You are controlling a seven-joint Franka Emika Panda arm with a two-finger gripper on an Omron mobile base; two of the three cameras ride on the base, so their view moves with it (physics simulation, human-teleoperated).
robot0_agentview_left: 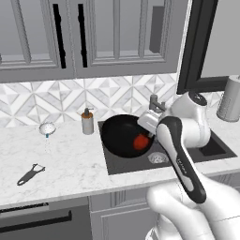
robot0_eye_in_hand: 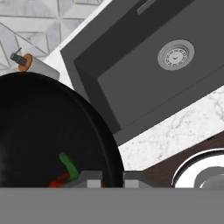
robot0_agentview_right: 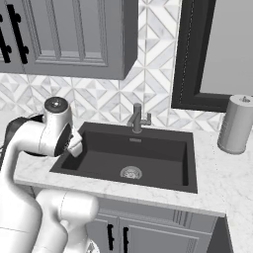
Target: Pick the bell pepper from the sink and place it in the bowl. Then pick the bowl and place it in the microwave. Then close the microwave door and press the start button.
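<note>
My gripper [robot0_eye_in_hand: 113, 179] is shut on the rim of the wide black bowl [robot0_eye_in_hand: 43, 127], one fingertip inside it and one outside. The bell pepper [robot0_eye_in_hand: 61, 177], red with a green stem, lies in the bowl beside the fingers. In the left base view the bowl [robot0_agentview_left: 119, 133] hangs tilted over the left end of the dark sink [robot0_agentview_left: 136, 165]. The bell pepper [robot0_agentview_left: 140, 142] shows red near the gripper [robot0_agentview_left: 146, 127]. The sink [robot0_agentview_right: 148, 158] has nothing in it around its round drain [robot0_eye_in_hand: 176, 54]. The microwave and its door are out of view.
A soap dispenser [robot0_agentview_left: 87, 122] stands left of the sink, with a small white strainer [robot0_agentview_left: 47, 128] and a peeler [robot0_agentview_left: 30, 173] farther left. A grey faucet [robot0_agentview_right: 137, 118] rises behind the basin. A grey cylinder [robot0_agentview_right: 236, 123] stands at the right. Cabinets hang overhead.
</note>
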